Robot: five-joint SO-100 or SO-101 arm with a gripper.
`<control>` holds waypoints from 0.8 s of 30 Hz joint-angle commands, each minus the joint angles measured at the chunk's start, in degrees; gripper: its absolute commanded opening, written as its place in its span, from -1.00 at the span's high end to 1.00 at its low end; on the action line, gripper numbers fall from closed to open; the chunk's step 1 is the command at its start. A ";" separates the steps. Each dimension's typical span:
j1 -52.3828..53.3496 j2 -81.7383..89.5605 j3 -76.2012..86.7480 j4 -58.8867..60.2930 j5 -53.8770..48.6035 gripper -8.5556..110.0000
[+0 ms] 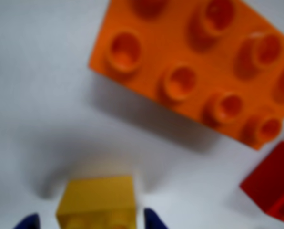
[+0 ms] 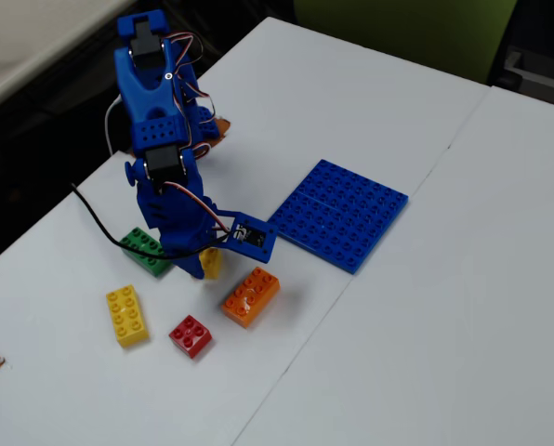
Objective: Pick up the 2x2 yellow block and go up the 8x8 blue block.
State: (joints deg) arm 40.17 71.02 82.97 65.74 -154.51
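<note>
The 2x2 yellow block (image 1: 96, 200) was seen in the wrist view between the two blue fingertips (image 1: 154, 220), the jaws part open around it, just above the worktop (image 2: 426, 307). In the fixed view the block (image 2: 212, 263) sat under the blue arm (image 2: 161, 158), near the orange brick (image 2: 251, 295). The 8x8 blue block (image 2: 340, 212) lay flat, apart to the right. A white matte worktop, two panels with a seam, was noted. Red brick (image 2: 191, 335), long yellow brick (image 2: 126, 315) and green brick (image 2: 147, 250) lay nearby. Dark floor and a green chair back (image 2: 398, 32) were seen behind.
</note>
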 commanded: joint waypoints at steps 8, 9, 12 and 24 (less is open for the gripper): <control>-1.41 -0.70 -2.72 0.26 5.80 0.71; -1.49 -0.70 -2.72 0.44 6.94 0.75; -1.85 0.97 -2.72 2.20 11.51 0.81; -0.70 23.99 -1.41 30.06 28.39 0.83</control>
State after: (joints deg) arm 39.11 87.89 82.71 88.86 -129.11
